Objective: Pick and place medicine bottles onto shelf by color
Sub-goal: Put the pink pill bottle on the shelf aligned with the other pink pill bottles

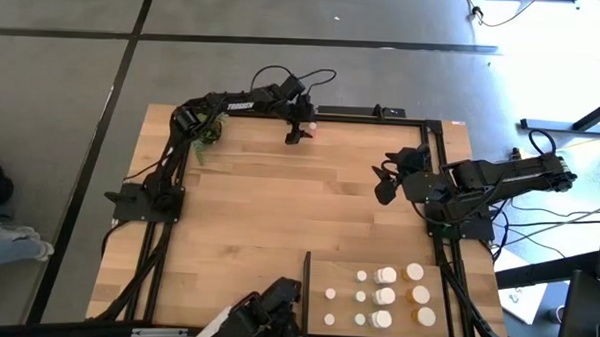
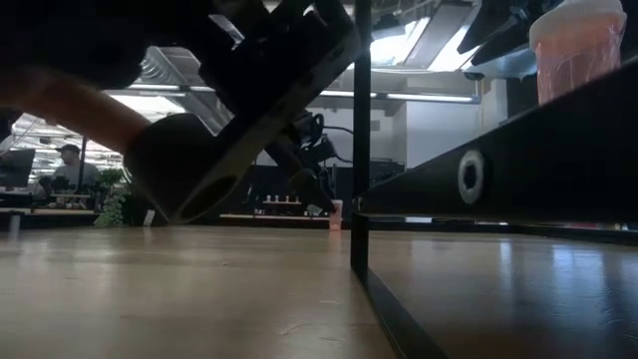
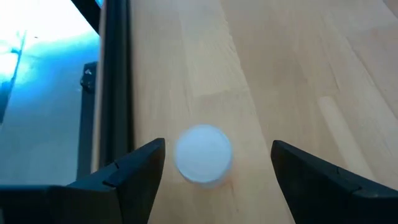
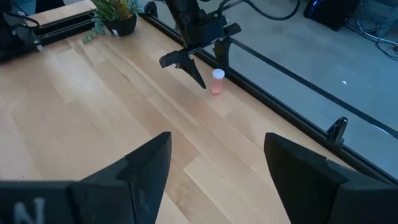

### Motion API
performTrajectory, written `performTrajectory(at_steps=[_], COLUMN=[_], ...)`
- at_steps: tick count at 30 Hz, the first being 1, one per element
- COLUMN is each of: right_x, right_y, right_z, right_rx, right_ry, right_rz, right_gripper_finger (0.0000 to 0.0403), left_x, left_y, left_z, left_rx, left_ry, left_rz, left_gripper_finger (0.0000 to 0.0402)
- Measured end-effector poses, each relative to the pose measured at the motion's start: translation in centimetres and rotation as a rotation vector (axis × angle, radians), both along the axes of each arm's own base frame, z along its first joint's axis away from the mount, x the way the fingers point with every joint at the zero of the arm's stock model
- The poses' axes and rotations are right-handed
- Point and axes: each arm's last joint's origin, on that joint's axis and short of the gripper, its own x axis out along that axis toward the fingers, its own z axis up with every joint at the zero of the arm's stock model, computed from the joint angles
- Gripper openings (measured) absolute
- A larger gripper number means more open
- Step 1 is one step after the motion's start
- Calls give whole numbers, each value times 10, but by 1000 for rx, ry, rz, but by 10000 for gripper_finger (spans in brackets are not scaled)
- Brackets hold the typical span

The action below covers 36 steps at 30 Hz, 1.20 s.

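Hovering with jaws apart over the lone orange bottle [image 4: 217, 81] at the tabletop's far edge, the left gripper [image 3: 211, 165] risks toppling it against the black rail [image 3: 115, 81] if it descends off-centre, while the right gripper [image 1: 384, 181], also spread and empty, waits near the right edge.

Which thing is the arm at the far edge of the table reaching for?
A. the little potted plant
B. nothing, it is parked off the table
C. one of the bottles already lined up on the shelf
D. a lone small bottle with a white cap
D: the left gripper hangs with open fingers over a lone orange bottle by the table's far rail, seen white-capped in its own wrist view.
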Motion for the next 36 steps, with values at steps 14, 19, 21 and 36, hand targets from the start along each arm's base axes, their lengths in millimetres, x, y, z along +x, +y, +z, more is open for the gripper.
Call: performTrajectory(at_steps=[14,19,21,36], right_x=[0,-1,-1,-1], right_y=[-1,-1,-1,-1], right_z=[1,1,1,0], right_rx=[-31,-30,-29,-29], right_ry=[-6,-7,-7,-5], right_rz=[-29,-30,-31,-31], right_gripper_finger=[259,259,259,259], left_x=[3,3,3,4], left_y=[0,-1,-1,-1], left_z=[2,2,2,1], left_rx=[28,28,29,55], left_ry=[1,2,2,29], left_rz=[16,14,14,41], left_gripper_finger=[238,205,192,110])
